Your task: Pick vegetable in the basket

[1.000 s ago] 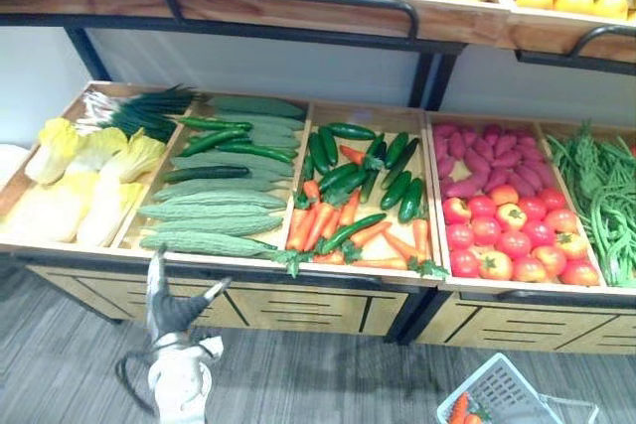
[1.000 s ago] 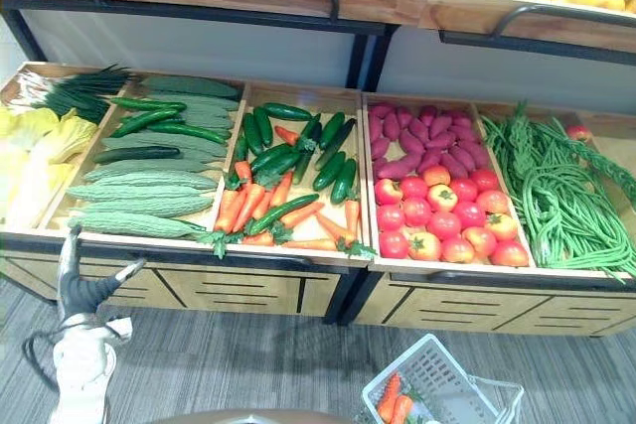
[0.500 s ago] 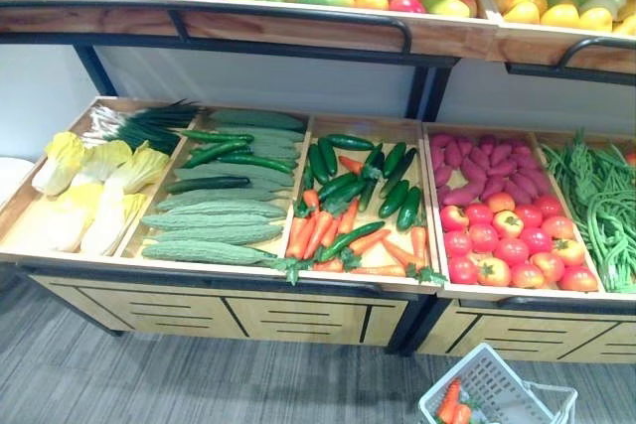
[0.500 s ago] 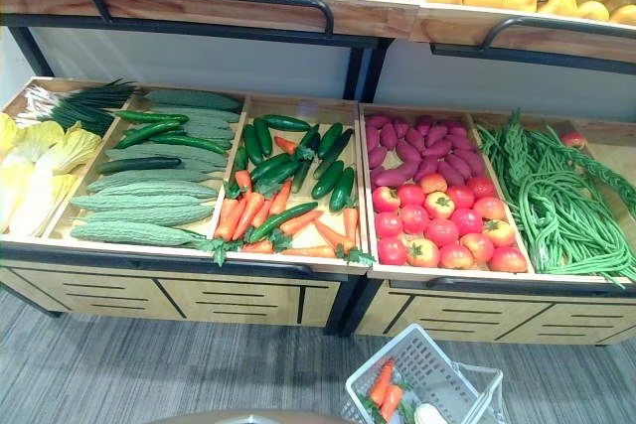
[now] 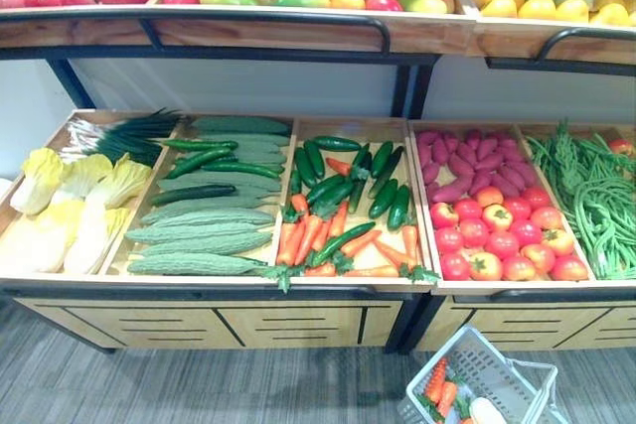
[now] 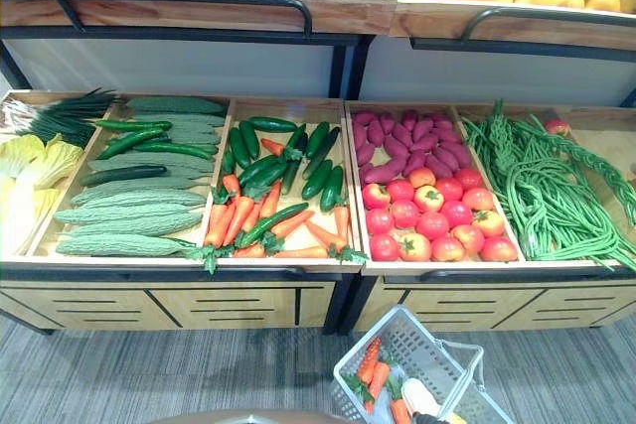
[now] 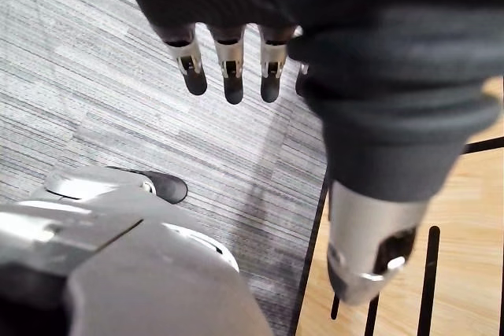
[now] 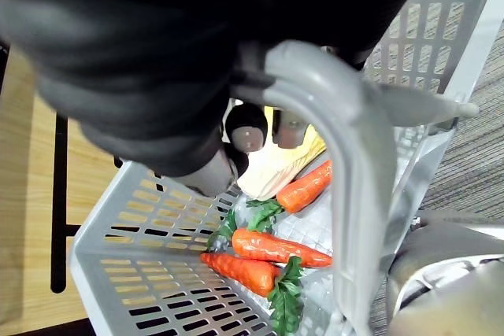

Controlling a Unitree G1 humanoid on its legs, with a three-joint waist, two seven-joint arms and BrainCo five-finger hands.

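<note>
A pale grey plastic basket [image 6: 370, 347] hangs low in front of the stand, at my right. My right hand [image 8: 246, 127] is shut on its handle [image 8: 350, 171], fingers curled round the bar. Inside lie leafy-topped carrots [image 8: 272, 248] and a pale yellowish vegetable [image 8: 277, 172]; the carrots [image 6: 371, 364] also appear in the eye views. My left hand [image 7: 228, 57] hangs over the grey floor beside the stand's wooden front, fingers straight and holding nothing.
The wooden stand [image 5: 248, 297] holds trays of cabbage [image 5: 60, 196], bitter gourds and cucumbers [image 5: 204, 220], carrots with small dark green cucumbers [image 5: 343, 215], tomatoes [image 5: 502, 240], purple sweet potatoes [image 5: 467, 156] and green beans [image 5: 596, 196]. A fruit shelf [image 5: 268, 32] with a black rail overhangs.
The camera has shifted, so the stand sits lower and further left. My left hand, raised at lower left a second ago, has dropped out of the eye views. More of the basket shows.
</note>
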